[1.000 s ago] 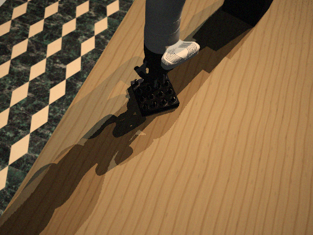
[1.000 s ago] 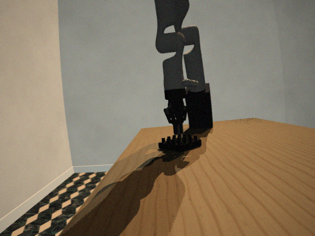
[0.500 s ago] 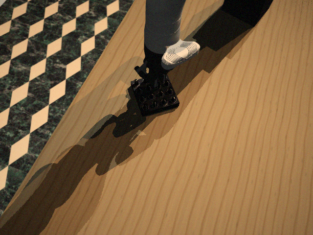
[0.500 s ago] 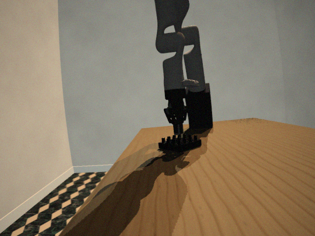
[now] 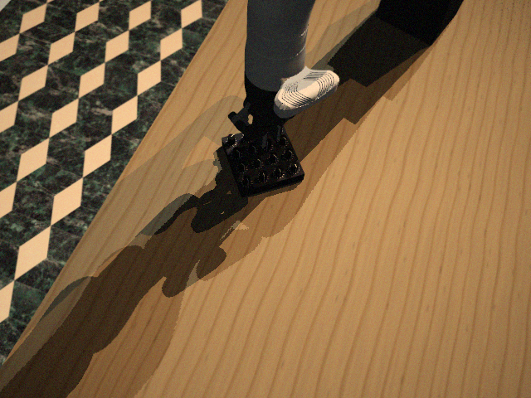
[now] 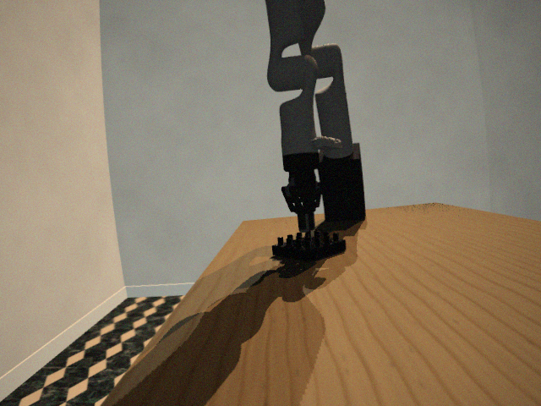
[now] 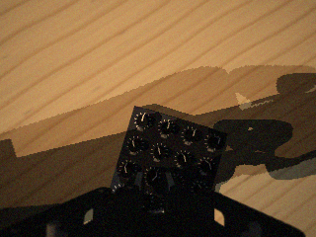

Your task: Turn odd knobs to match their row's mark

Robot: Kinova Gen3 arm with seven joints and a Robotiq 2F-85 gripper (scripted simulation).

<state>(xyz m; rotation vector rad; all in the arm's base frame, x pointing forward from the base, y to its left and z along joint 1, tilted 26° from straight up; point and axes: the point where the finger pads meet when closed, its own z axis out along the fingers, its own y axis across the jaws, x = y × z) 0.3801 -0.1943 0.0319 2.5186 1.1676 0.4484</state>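
The black knob box stands on the wooden table near its left edge, with four rows of small black knobs with white lines. It also shows in the exterior view and in the wrist view. My gripper points straight down over the box's far side, its fingertips just above the knob tops. In the wrist view the two fingers stand a narrow gap apart, on either side of one knob in the second row from the bottom of the picture. They hold nothing. The printed names are too small to read.
A tall black block stands on the table just behind the arm. The table's left edge runs close beside the box, with the checkered floor below. Dark shadows of the arm lie in front of the box.
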